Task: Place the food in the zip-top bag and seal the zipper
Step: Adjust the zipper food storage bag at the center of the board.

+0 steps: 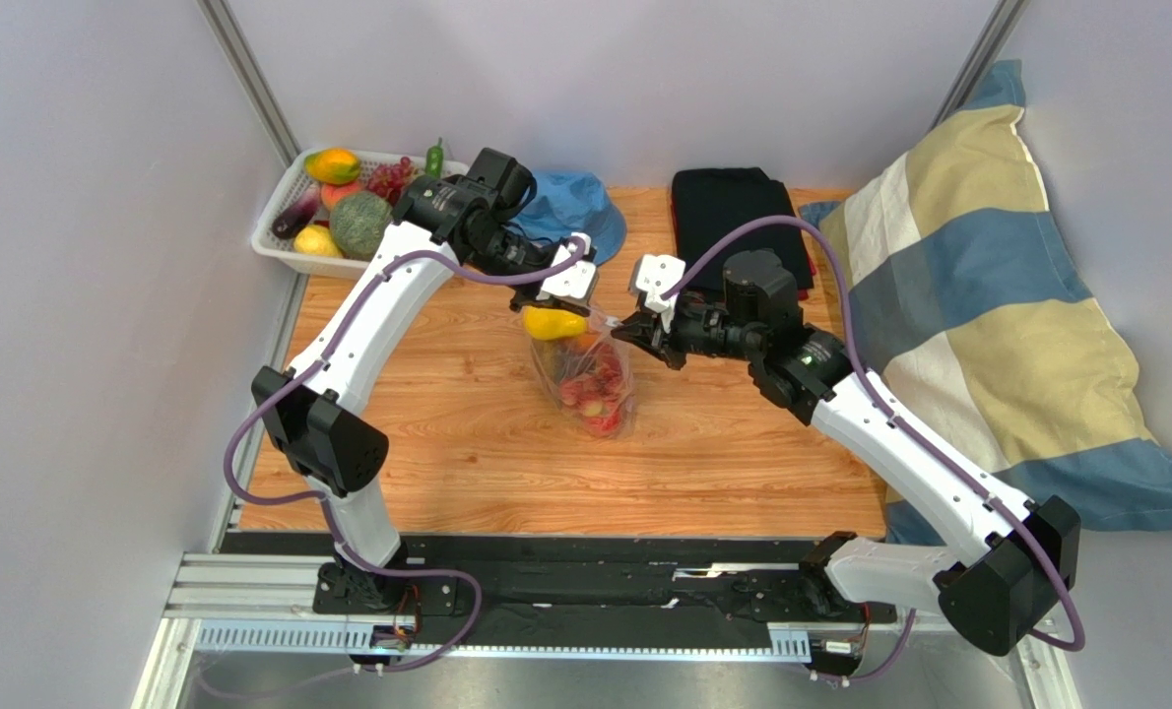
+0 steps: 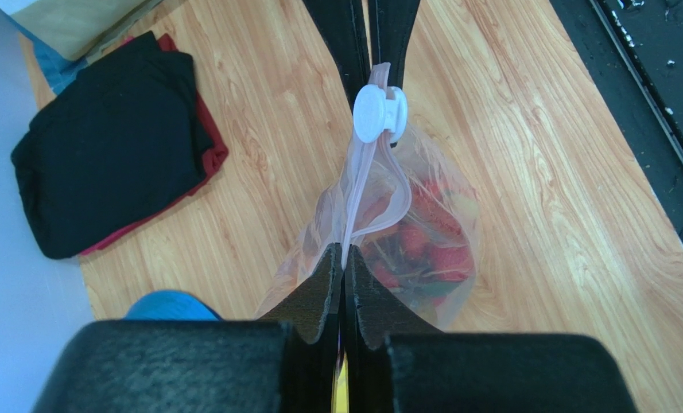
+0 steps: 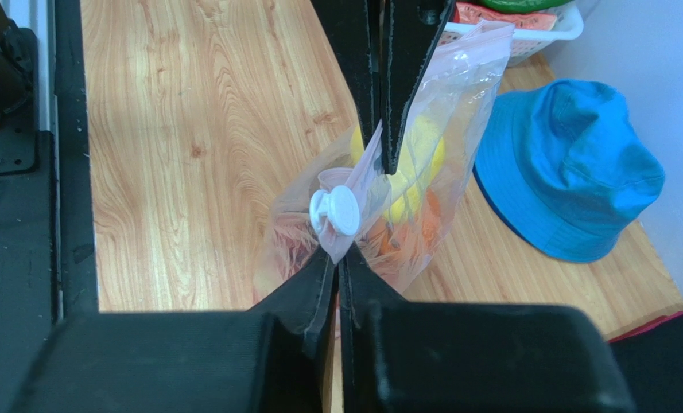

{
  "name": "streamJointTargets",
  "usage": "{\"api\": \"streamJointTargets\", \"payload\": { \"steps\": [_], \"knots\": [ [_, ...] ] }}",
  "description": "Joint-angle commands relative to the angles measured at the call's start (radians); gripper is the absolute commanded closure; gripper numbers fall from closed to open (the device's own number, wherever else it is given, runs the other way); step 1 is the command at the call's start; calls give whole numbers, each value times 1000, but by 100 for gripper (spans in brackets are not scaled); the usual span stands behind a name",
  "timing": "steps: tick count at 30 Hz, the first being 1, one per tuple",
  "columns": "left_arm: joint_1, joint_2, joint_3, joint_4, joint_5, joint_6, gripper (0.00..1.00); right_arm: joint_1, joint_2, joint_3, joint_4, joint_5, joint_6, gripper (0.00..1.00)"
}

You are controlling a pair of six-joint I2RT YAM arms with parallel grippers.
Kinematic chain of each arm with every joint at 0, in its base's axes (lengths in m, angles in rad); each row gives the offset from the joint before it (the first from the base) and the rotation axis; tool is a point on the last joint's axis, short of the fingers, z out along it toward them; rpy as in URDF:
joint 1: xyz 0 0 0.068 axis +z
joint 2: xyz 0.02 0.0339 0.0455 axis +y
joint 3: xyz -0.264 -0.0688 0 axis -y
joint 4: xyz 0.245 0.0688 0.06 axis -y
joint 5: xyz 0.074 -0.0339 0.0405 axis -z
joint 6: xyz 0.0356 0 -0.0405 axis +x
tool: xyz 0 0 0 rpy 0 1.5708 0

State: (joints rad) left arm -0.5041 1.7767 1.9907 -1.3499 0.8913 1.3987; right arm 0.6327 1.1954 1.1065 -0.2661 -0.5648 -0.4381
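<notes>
Far L: white basket [image 1: 274, 237] holds more toy produce [image 1: 355, 222]. Centre-L: L gripper [image 1: 589, 305] is clenched partway along the zip-top bag [image 1: 601, 387] top edge. Bag hangs between both grips over the tabletop [image 1: 444, 443], loaded w/ red pieces [image 1: 595, 399] and a yellow fruit [image 1: 554, 322]. R gripper [image 1: 625, 328] is clenched on one end, just beside the white slider [image 2: 375, 114]. Zipper strip [image 2: 358, 194] looks gaped between grips, i.e. prob. not sealed.

Handling: film is thin, soft, slippery; the load makes it sag. Grip the stiffer zipper strip, not the film. Hold it taut when you run the slider.

Place: robot test booth — a lab.
Walls: grey panels [image 1: 89, 222], metal posts [image 1: 256, 81] at 11 and 1.
Base: arms [image 1: 370, 318] on rail [image 1: 252, 598] at 6.
</notes>
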Motion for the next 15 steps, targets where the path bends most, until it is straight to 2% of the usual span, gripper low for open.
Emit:
{"api": "streamJointTargets", "payload": {
  "steps": [1,3,4,6,8,10,11,12,14,15],
  "knots": [
    [-8,-19,17,-307,20,-36,79,5,-8,39,67,16,-11,100],
    [12,-37,26,-228,37,-150,64,4,-17,30,73,20,-16,100],
    [28,-49,23,-194,63,-185,54,5,-22,27,76,22,-16,100],
    [91,-113,-16,-76,171,-266,20,5,-29,21,82,20,-14,100],
    [105,-170,-97,29,202,-334,18,5,-37,15,90,19,-10,100],
    [96,-265,-159,116,222,-294,17,4,-39,10,93,20,4,100],
    [84,-299,-238,165,206,-309,18,4,-42,10,97,25,15,100],
    [44,-371,-284,308,180,-343,18,2,-45,7,100,29,24,100],
    [12,-434,-408,446,129,-418,18,2,-51,3,111,31,48,100],
    [-23,-480,-446,589,95,-455,19,4,-51,-7,117,34,56,100]
  ]
}}
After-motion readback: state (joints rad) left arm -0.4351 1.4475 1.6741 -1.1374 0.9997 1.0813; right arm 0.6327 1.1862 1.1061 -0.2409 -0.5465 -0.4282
